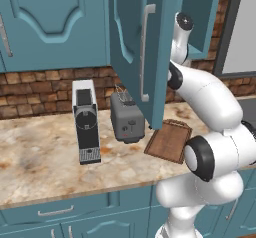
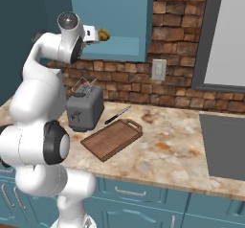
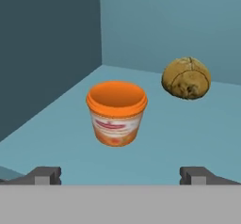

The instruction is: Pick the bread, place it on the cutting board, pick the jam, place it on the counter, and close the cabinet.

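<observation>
The hand view looks into the cabinet, where the orange jam (image 3: 116, 113) stands on the teal shelf just ahead of my gripper (image 3: 120, 175). The gripper is open, with its two fingertips (image 3: 46, 175) spread wide and nothing between them. The bread (image 3: 186, 77), a cracked tan bun, lies farther back to the right; in the right base view the bread (image 2: 103, 34) shows beside my hand. The cabinet (image 1: 134, 47) door stands open over the counter (image 1: 45, 157). Below it the dark wooden cutting board (image 2: 113, 138) lies bare on the counter.
A grey toaster (image 1: 127, 116) and a coffee machine (image 1: 86, 122) stand on the counter left of the board. A knife (image 2: 117, 115) lies behind the board. A dark panel (image 2: 224, 144) is set into the counter at the right. The open door hangs beside my arm.
</observation>
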